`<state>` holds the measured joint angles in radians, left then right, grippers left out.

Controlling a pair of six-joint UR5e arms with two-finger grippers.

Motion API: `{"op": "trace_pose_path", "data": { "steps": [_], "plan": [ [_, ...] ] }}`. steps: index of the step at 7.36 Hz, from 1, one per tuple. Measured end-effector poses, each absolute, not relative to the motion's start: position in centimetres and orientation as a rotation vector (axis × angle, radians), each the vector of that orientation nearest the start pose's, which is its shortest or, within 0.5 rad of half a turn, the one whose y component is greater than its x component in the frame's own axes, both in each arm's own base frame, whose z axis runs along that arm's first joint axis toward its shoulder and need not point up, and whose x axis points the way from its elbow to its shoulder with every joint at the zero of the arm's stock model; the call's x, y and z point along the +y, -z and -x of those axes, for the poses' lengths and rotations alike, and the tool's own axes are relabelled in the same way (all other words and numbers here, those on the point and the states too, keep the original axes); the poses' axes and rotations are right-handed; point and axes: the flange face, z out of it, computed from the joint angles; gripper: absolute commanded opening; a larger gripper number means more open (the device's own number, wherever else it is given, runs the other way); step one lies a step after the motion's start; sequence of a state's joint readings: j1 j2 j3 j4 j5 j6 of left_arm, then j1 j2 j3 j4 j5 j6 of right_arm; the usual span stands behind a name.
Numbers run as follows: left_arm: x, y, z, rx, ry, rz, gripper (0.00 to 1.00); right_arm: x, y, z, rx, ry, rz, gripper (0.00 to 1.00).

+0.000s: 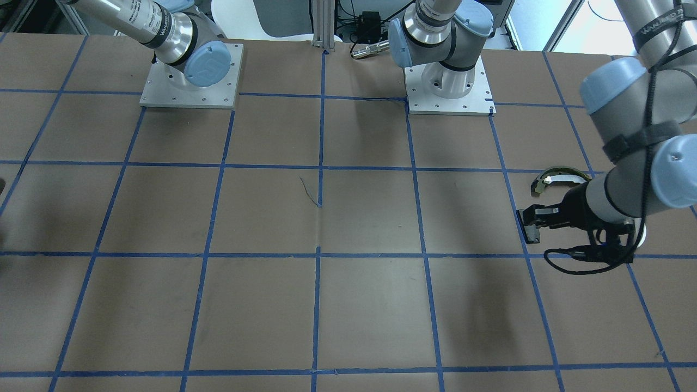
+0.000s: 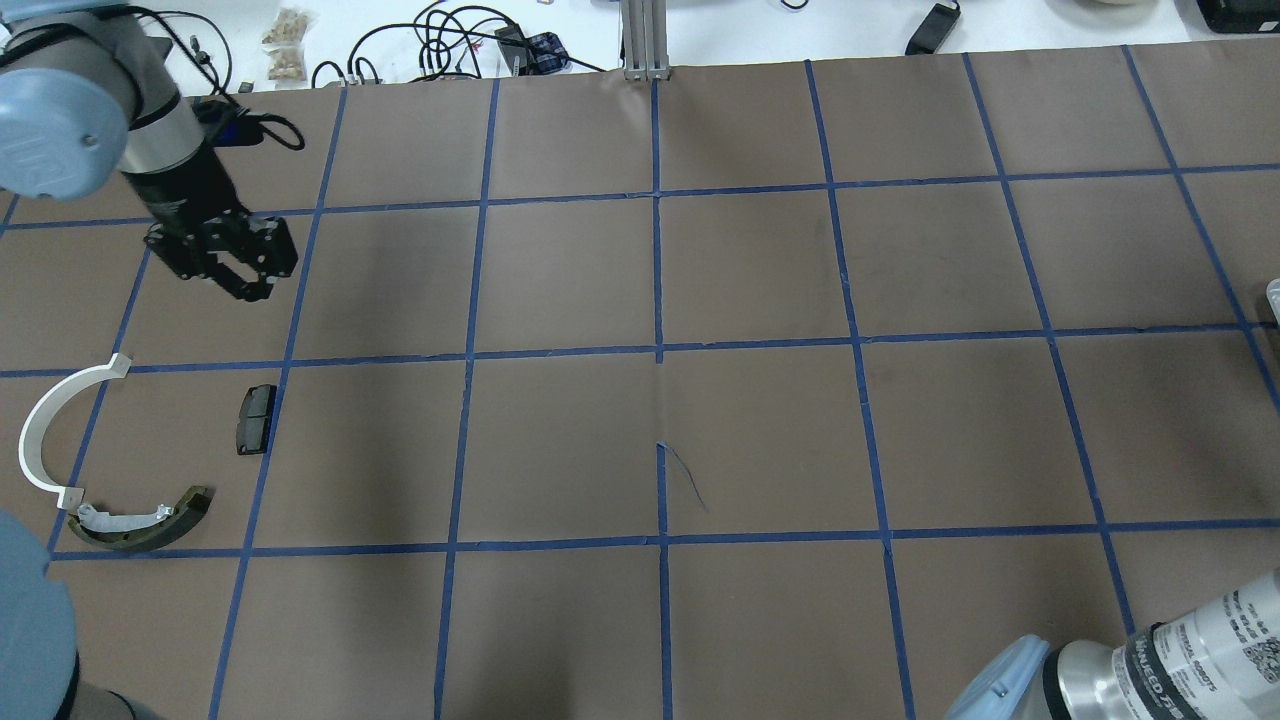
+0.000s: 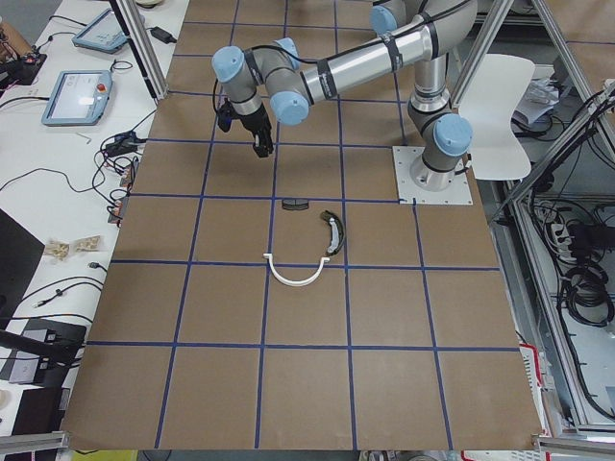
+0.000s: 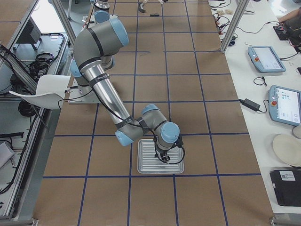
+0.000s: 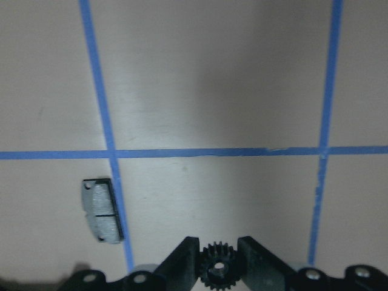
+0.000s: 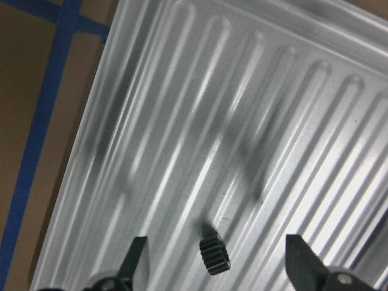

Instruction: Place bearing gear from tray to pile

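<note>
My left gripper (image 5: 219,250) is shut on a small black toothed gear (image 5: 219,271), held above the brown table. In the overhead view the left gripper (image 2: 252,280) hangs just beyond the pile: a dark rectangular pad (image 2: 255,418), a white half-ring (image 2: 45,425) and an olive-and-white curved shoe (image 2: 140,520). The pad (image 5: 102,209) lies to the lower left in the left wrist view. My right gripper (image 6: 218,257) stands open low over the ribbed metal tray (image 6: 242,121). A second small black gear (image 6: 214,257) lies on the tray between its fingers. The tray (image 4: 146,167) sits at the table's right end.
Two arm mounting plates (image 1: 190,76) (image 1: 449,87) sit at the table's robot side. Blue tape lines grid the brown surface. Side benches carry tablets (image 4: 265,59), cables and a plate (image 4: 287,150). A white chair (image 3: 500,106) stands behind the bases.
</note>
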<state>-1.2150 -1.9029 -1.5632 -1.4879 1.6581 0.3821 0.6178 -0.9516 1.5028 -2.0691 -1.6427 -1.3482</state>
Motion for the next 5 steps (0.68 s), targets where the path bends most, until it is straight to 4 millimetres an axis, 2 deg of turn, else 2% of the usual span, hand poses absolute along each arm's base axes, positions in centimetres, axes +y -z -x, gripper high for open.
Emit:
{"op": "trace_pose_path", "data": {
  "steps": [1, 2, 3, 5],
  "plan": [
    [-58.2, -30.0, -13.2, 3.13, -0.408, -0.055, 0.0, -49.4, -19.3, 47.8, 3.049, -0.143, 0.621, 0.69],
    [-57.6, -27.8, -16.6, 3.128, -0.367, -0.056, 0.0, -49.3, -18.8, 47.8, 3.043, -0.151, 0.627, 0.61],
    [-56.9, -25.6, -18.5, 3.12, -0.316, -0.067, 0.0, -49.2, -18.5, 47.9, 3.043, -0.173, 0.631, 0.55],
    [-55.0, -21.5, -19.8, 3.104, -0.245, -0.081, 0.0, -48.9, -18.4, 48.2, 3.053, -0.233, 0.635, 0.49]
  ]
}}
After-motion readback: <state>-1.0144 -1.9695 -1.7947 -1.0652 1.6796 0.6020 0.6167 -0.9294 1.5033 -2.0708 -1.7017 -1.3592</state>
